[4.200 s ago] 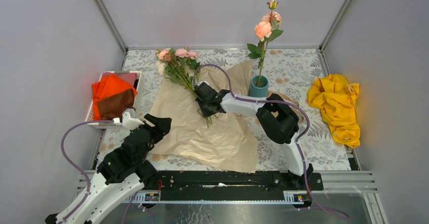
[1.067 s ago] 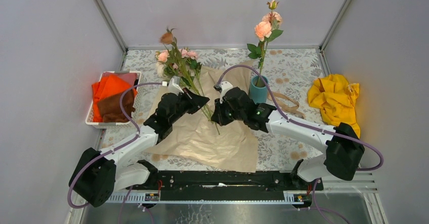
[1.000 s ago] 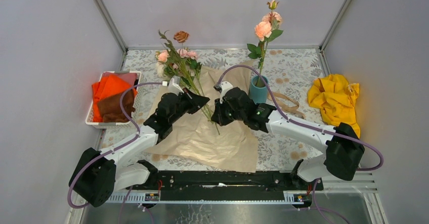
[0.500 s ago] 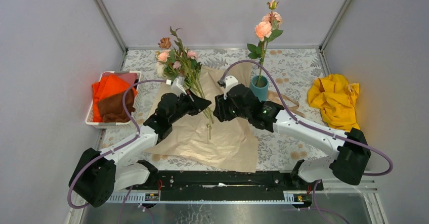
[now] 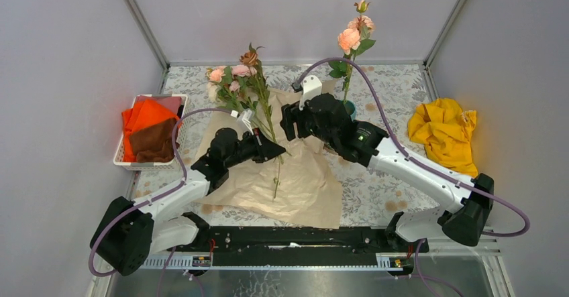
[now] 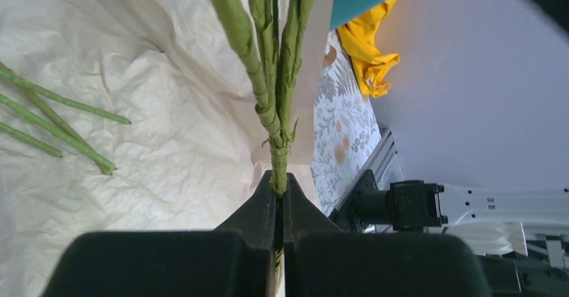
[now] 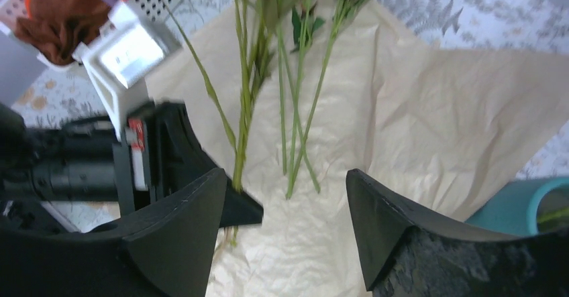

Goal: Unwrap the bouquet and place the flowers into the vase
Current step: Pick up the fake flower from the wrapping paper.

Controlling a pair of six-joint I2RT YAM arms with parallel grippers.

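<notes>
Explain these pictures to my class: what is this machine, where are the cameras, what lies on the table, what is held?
Two robot arms stand at a table's near edge. One picture looks down from above; two come from wrist cameras. The left end effector is shut on a rose stem, above the paper. The right end effector is open and empty. More roses lie on the paper; others stand in the teal vase. A basket of cloths and a yellow cloth sit aside.
</notes>
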